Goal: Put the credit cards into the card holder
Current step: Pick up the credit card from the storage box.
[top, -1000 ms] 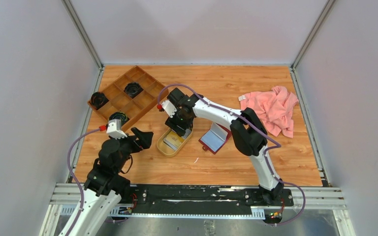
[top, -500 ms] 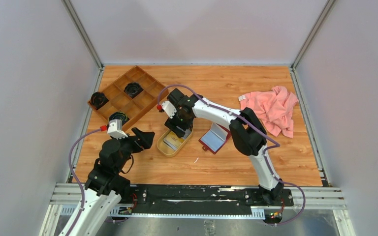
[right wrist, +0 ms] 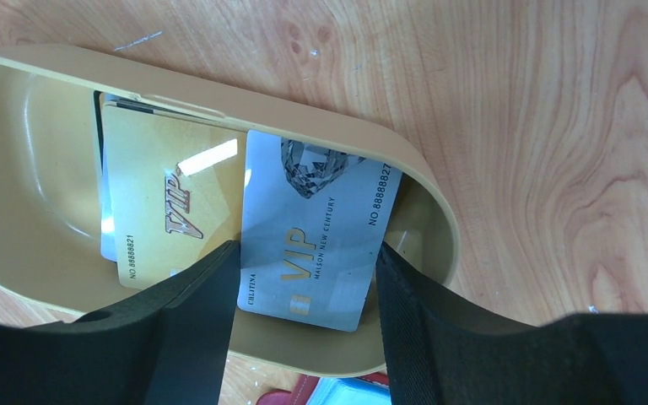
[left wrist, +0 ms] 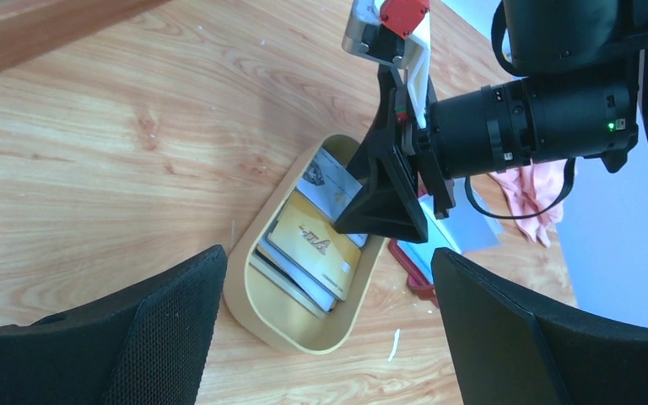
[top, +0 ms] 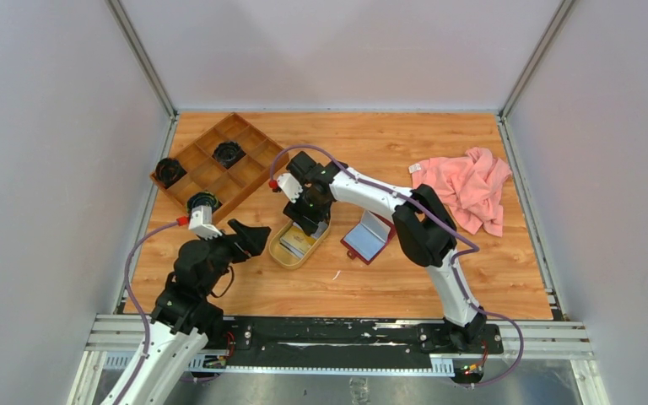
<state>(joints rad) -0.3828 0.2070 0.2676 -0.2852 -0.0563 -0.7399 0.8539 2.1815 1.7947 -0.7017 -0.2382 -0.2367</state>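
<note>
Credit cards (right wrist: 169, 202) lie in tray (right wrist: 439, 221), one between right gripper (right wrist: 304, 261) fingers (right wrist: 194, 312).

1. I see the table (top: 388, 143): wood grain, smooth, low sheen.
2. The tray (right wrist: 42, 169): smooth tan, satin.
3. The credit cards (right wrist: 321, 245) in the tray: glossy plastic, gold one catching glare.
4. The cloth (top: 468, 190) right of the tray: soft pink fabric, matt.
5. On the left gripper (left wrist: 325, 253), pads (left wrist: 164, 325): matt black, mesh-textured.

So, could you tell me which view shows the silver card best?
The right wrist view: the silver card is close up, its print legible. The left wrist view shows one end behind the right gripper; the top view, nothing clear.
</note>
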